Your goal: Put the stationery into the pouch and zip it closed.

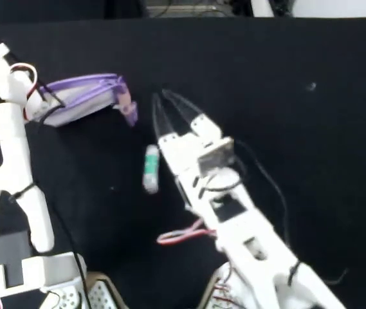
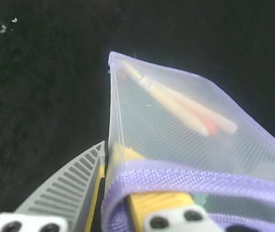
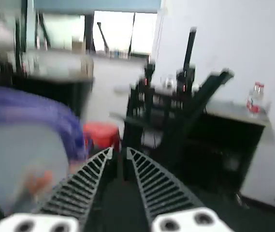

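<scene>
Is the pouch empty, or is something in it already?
Not empty: two pens show through the pouch mesh, in the left wrist view.

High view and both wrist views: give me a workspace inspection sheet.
Surface: black cloth table, flat.
Job's things: translucent mesh pouch with purple zip trim, mouth open, yellow and orange pencil-like sticks inside; small white-and-green stick lying on the table outside it.
Clutter: nothing seen.
Grippers: left gripper shut on the pouch's edge; right gripper shut, empty, near the pouch.
Cables: red-and-white wire and black cable by the right arm.
Surroundings: dark furniture, red stool.
</scene>
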